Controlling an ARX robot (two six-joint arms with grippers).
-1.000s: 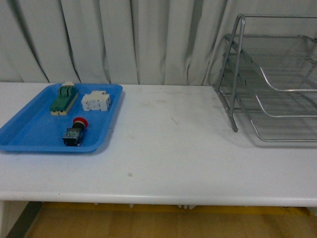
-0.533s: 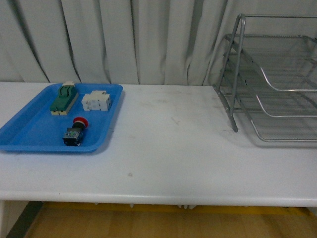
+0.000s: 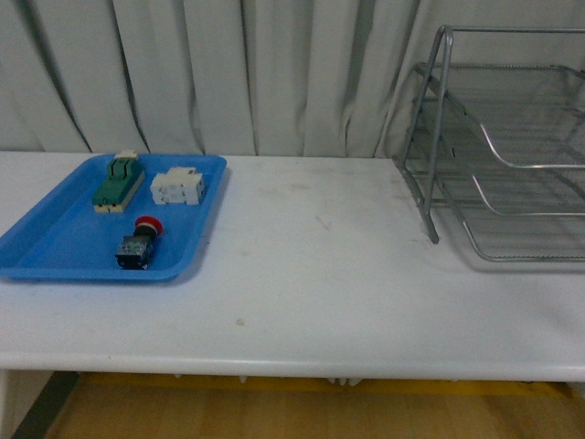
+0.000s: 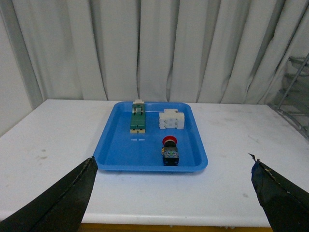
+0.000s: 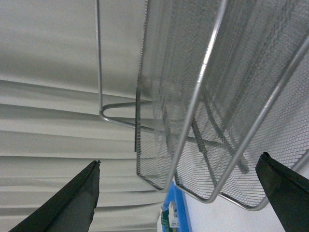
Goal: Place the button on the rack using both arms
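Behind the button [image 3: 139, 243] lie a green switch [image 3: 119, 181] and white block [image 3: 177, 187]

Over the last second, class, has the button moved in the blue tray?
No. The button stays at the same spot in the blue tray, near its front rim.

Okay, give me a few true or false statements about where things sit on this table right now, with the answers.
1. The button lies in the blue tray. True.
2. The rack already holds the button. False: the button is in the tray, on the opposite side of the table.
3. The white component sits beside the green-and-cream switch block. True.
4. Of the three tray items, the button is farthest from the robot. False: it is the nearest.
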